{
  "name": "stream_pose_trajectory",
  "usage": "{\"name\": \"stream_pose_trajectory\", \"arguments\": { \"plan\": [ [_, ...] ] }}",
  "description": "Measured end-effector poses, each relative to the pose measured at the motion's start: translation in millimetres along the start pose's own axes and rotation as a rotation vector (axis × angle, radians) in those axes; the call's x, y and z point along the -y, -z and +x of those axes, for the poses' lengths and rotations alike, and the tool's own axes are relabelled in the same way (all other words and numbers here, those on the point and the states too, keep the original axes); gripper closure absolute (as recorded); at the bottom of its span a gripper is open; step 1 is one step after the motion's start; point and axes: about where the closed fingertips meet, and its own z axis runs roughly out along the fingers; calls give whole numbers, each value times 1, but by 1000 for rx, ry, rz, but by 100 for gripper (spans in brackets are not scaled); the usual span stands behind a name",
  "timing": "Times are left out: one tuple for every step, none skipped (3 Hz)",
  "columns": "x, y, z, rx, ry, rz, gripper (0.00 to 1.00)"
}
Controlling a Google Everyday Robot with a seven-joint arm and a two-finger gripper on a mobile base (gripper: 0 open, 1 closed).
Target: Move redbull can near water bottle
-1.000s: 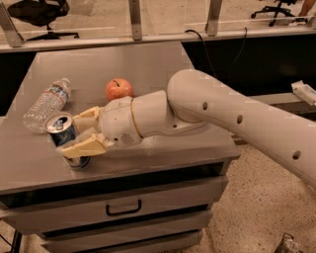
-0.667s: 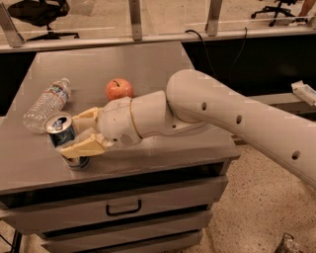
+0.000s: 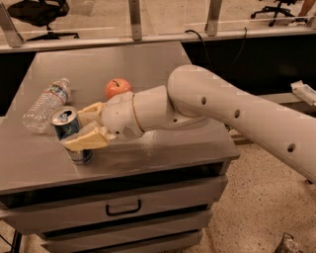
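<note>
At the table's [image 3: 163, 155] front left, the can [image 3: 66, 129] is kept upright, clamped between the fingers [image 3: 88, 142] of the gripper [image 3: 75, 127]. Scarcely any change from a second ago is seen. The bottle [image 3: 46, 102] is laid flat just beside the can at eleven o'clock. An apple [image 3: 117, 88] is seen at one o'clock.

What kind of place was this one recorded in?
Probably an office or lab: black swivel office chairs behind a glass partition, a grey metal drawer cabinet on speckled floor. The robot's tool is at the slim blue-and-silver drink can on the cabinet.
</note>
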Motion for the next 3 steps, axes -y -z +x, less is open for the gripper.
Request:
{"name": "stream_pose_trajectory", "arguments": {
  "plan": [
    [37, 10, -6, -37, 19, 29, 100],
    [83, 17, -23, -50, 53, 62, 100],
    [129, 16, -35, -11, 82, 80, 100]
  ]
}}
